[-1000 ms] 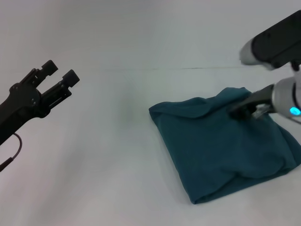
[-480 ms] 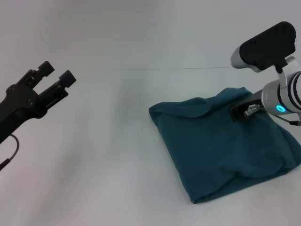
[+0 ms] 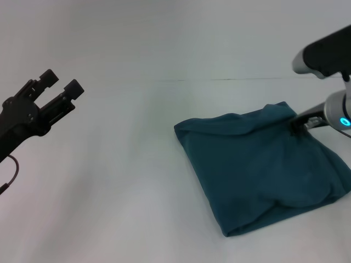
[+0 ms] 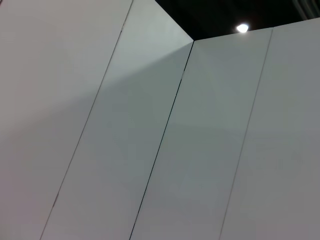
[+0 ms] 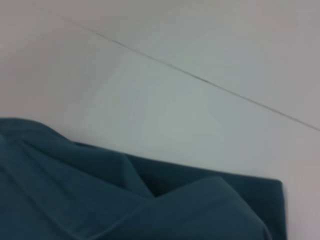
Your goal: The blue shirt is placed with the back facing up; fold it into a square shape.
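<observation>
Pulled back rightward, right gripper (image 3: 299,125) now touches blue shirt's (image 3: 258,164) far-right edge.

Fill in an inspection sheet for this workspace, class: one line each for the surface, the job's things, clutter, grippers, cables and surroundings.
Surface: plain white table, one thin seam across its far side.
Job's things: blue shirt folded into a rough square on the robot's right, top layers rumpled.
Clutter: nothing seen.
Grippers: left gripper open, raised over bare table at the left; right gripper at the shirt's far right corner.
Cables: one thin dark cable looping under the left arm.
Surroundings: white wall panels, one ceiling light.
</observation>
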You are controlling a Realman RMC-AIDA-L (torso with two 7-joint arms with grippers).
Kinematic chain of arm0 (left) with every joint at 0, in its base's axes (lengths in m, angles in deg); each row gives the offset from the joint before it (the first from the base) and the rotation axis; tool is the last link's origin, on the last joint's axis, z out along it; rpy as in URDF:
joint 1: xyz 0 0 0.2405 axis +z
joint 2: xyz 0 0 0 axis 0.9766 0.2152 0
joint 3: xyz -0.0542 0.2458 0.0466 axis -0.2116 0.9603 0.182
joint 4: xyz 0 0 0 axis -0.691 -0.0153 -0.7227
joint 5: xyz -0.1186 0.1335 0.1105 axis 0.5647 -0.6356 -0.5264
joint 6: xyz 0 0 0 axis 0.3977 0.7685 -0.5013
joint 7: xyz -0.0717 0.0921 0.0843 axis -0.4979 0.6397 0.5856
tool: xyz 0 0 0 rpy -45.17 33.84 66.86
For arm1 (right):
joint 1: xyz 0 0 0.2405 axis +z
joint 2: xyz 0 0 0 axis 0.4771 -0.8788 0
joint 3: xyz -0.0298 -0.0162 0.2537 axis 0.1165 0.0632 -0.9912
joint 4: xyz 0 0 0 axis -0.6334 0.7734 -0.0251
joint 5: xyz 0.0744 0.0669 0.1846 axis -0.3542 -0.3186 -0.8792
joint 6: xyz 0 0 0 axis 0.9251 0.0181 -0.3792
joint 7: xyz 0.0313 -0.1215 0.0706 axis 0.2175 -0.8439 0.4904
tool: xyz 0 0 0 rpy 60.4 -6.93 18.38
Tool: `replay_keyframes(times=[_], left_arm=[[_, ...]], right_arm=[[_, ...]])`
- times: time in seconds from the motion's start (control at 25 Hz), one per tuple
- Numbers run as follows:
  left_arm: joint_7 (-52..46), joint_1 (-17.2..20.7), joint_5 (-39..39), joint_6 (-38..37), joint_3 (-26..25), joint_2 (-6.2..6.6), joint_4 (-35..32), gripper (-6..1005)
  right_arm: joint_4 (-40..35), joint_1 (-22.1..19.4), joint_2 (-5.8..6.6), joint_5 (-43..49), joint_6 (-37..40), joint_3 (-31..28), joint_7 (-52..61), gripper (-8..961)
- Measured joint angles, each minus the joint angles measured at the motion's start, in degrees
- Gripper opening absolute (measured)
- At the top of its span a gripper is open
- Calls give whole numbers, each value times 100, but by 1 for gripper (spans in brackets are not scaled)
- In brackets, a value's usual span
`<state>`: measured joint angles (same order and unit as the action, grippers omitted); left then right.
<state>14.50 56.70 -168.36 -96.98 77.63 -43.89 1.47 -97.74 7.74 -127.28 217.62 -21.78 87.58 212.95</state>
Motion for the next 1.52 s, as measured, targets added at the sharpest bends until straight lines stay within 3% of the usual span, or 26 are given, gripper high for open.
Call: replay_keyframes(times=[0.36, 0.76, 1.04, 1.24, 1.52], left_arm=[[-6, -28, 3, -6, 1, 0, 1, 888], [-33, 5, 42, -67, -9, 16, -177, 888], [-59, 47, 44, -133, -97, 18, -203, 888], [-61, 73, 44, -146, -158, 18, -176, 887], [-62, 48, 40, -127, -159, 18, -175, 887]], right_arm=[[479, -60, -7, -219, -422, -534, -444, 41], [-1145, -585, -33, -2259, 962, -695, -851, 55], [-1237, -588, -49, -2455, 1313, -634, -808, 64], [-891, -502, -16, -2410, 1215, -620, -833, 70], [173, -19, -22, -2121, 709, -623, -1072, 80]])
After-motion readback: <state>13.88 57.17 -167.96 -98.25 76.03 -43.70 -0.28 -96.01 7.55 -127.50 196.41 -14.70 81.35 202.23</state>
